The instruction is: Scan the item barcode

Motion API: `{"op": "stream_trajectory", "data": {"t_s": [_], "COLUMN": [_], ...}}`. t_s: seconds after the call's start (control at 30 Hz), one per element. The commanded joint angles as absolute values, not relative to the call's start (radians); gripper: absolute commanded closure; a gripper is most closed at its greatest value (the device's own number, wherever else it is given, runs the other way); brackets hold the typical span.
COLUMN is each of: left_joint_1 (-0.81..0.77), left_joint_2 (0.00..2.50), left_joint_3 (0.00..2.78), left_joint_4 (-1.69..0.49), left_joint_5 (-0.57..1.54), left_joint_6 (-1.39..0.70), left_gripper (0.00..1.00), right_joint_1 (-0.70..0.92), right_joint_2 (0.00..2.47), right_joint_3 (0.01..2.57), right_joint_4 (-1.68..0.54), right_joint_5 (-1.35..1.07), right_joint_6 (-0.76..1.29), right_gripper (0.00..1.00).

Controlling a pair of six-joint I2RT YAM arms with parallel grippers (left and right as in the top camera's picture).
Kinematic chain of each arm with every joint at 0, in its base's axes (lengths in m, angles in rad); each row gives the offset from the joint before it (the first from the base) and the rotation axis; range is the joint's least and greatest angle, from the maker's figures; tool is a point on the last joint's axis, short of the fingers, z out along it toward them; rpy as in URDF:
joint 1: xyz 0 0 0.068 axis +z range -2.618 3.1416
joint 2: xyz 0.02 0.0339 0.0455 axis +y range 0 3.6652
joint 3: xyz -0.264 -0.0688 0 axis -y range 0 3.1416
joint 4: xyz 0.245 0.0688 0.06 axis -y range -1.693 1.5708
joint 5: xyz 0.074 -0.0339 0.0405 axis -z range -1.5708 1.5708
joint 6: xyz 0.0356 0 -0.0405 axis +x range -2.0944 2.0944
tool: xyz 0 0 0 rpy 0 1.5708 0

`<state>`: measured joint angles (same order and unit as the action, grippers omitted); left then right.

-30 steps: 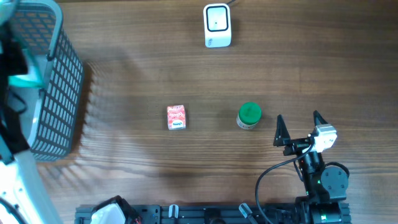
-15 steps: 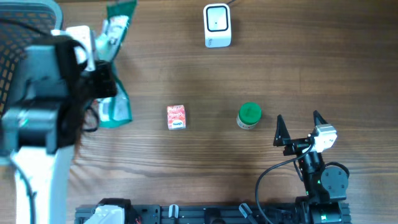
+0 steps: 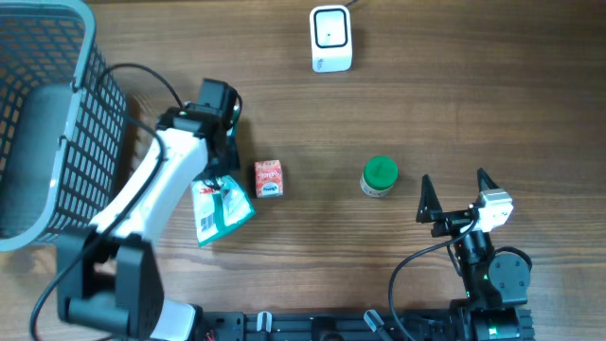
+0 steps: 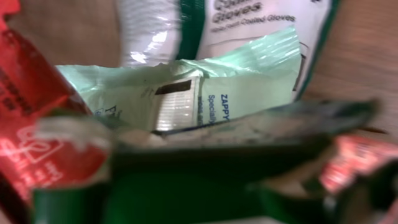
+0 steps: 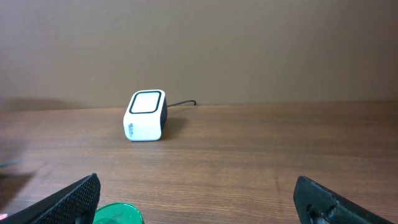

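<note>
Your right gripper (image 3: 454,178) sits nearest the base, jaws spread fully wide, holding and touching nothing. Your left gripper (image 3: 216,178) is out over the table's left half and clenched on the top edge of the packet (image 3: 220,210). The packet trails toward the base, just beside the box (image 3: 269,178). From overhead you cannot tell whether its lower end rests on the wood.

The left arm covers the grip point from overhead. In the left wrist view the packet's green material is a dark blur across the lower frame, with red smears at both sides that cannot be identified. The jar (image 3: 380,174) stands between the box and the right gripper, apart from both. In the right wrist view only the rim of its green lid shows. The basket (image 3: 95,142) is cut off at the left edge.

On the packet you can read "Gloves", clipped at the top, and "ZAPPY" on a white label (image 4: 177,112). The finer print is blurred. The writing on the box is too small to read. The scanner (image 3: 330,39) stands at the far edge, well apart from the packet.
</note>
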<state>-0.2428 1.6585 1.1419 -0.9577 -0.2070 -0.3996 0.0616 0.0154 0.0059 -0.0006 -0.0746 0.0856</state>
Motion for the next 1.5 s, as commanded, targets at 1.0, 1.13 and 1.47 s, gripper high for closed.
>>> {"op": "stream_trajectory", "data": {"t_s": [1.0,1.13,1.47], "left_joint_1": [-0.567,-0.511,-0.474], "left_joint_2": [1.894,1.895,1.895], "left_joint_3": [1.223,1.222,1.208], "left_joint_4": [-0.997,-0.999,-0.997], "left_joint_5": [-0.297,-0.296,-0.201], "left_joint_6": [-0.382,-0.369,-0.344], "left_gripper": [0.96,0.93,0.16], "right_joint_1": [0.056,0.056,0.056], "right_joint_2": [0.007,0.007,0.007], "right_joint_3": [0.005,0.005,0.005], "right_joint_4": [0.002,0.003,0.003], "right_joint_5": [-0.076,-0.076,-0.076], "right_joint_6": [0.081,0.081,0.081], "right_gripper": [0.00,0.00,0.00]}}
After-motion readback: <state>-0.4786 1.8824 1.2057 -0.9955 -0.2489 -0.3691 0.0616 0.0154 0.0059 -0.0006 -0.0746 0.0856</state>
